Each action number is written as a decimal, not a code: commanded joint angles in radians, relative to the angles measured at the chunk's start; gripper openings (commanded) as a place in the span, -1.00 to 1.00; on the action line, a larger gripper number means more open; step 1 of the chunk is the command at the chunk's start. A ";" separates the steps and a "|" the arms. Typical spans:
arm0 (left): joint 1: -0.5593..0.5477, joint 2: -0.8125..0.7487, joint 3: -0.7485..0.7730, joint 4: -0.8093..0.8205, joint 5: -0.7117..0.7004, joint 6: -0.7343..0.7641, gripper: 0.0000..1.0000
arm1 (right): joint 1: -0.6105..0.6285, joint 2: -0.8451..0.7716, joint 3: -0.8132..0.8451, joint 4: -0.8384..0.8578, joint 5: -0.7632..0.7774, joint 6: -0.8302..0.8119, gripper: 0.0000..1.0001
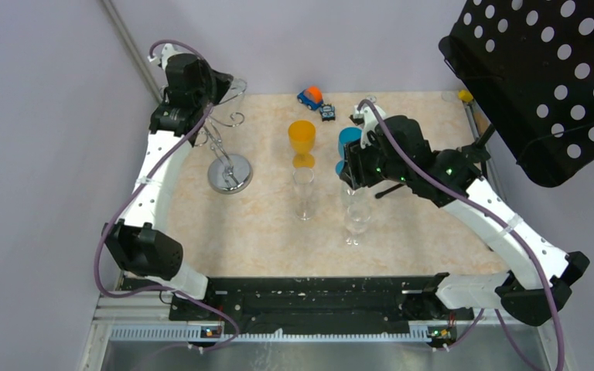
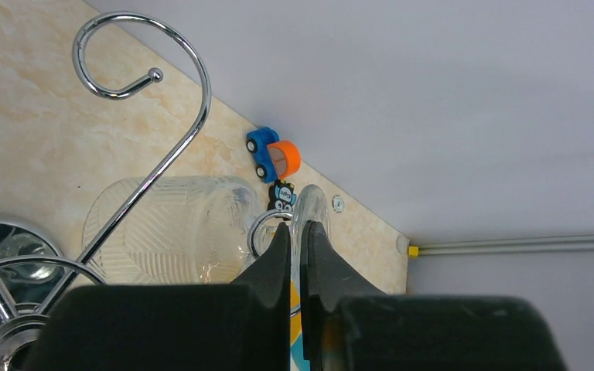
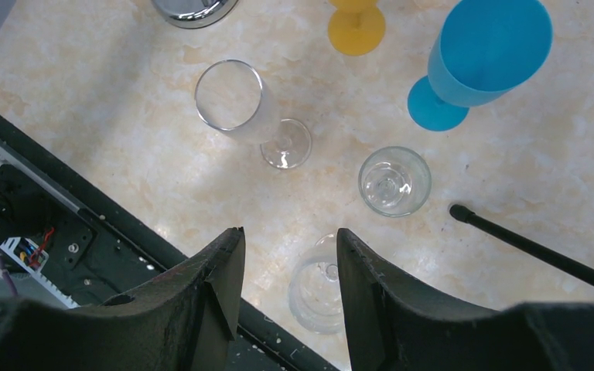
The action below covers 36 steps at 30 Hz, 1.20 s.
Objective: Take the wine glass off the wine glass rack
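Observation:
The chrome wine glass rack [image 1: 230, 175] stands at the table's back left, with its round mirrored base, thin post and curled hook arms [image 2: 176, 143]. A clear ribbed wine glass [image 2: 166, 228] hangs bowl-down from a hook ring at the rack's top. My left gripper [image 2: 299, 226] is up at the rack's top [image 1: 215, 86]. It is shut on the thin clear foot of this glass [image 2: 312, 205], which stands edge-on between the fingers. My right gripper [image 3: 289, 236] is open and empty. It hovers over the glasses on the table's middle right [image 1: 353, 179].
On the table stand an orange goblet [image 1: 302, 141], a blue goblet [image 1: 347, 147], a tall clear glass [image 1: 303, 193] and two clear stemmed glasses [image 1: 357, 216]. A blue and orange toy car [image 1: 310, 97] sits at the back edge. A black perforated panel [image 1: 549, 77] overhangs the back right.

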<state>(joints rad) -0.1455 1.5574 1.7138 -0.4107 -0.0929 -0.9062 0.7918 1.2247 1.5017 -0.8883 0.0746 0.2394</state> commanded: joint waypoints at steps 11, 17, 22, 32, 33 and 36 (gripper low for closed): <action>0.057 -0.104 -0.206 0.340 0.265 -0.201 -1.00 | 0.007 -0.045 -0.014 0.053 -0.003 0.015 -0.04; 0.076 -0.109 -0.228 0.390 0.340 -0.277 -1.00 | 0.007 -0.053 -0.019 0.058 0.001 0.014 -0.04; 0.085 -0.123 -0.252 0.444 0.393 -0.353 -1.00 | 0.006 -0.051 -0.018 0.064 -0.003 0.013 -0.04; 0.096 -0.166 -0.270 0.401 0.405 -0.424 -1.00 | 0.006 -0.050 -0.017 0.067 -0.011 0.013 -0.03; 0.098 -0.172 -0.267 0.380 0.403 -0.423 -1.00 | 0.006 -0.050 -0.016 0.068 -0.012 0.014 -0.03; 0.102 -0.182 -0.262 0.340 0.400 -0.414 -1.00 | 0.006 -0.049 -0.017 0.072 -0.017 0.013 -0.03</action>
<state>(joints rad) -0.0486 1.4494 1.4288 -0.0853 0.2756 -1.2839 0.7921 1.1976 1.4849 -0.8528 0.0650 0.2405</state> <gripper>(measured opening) 0.032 0.483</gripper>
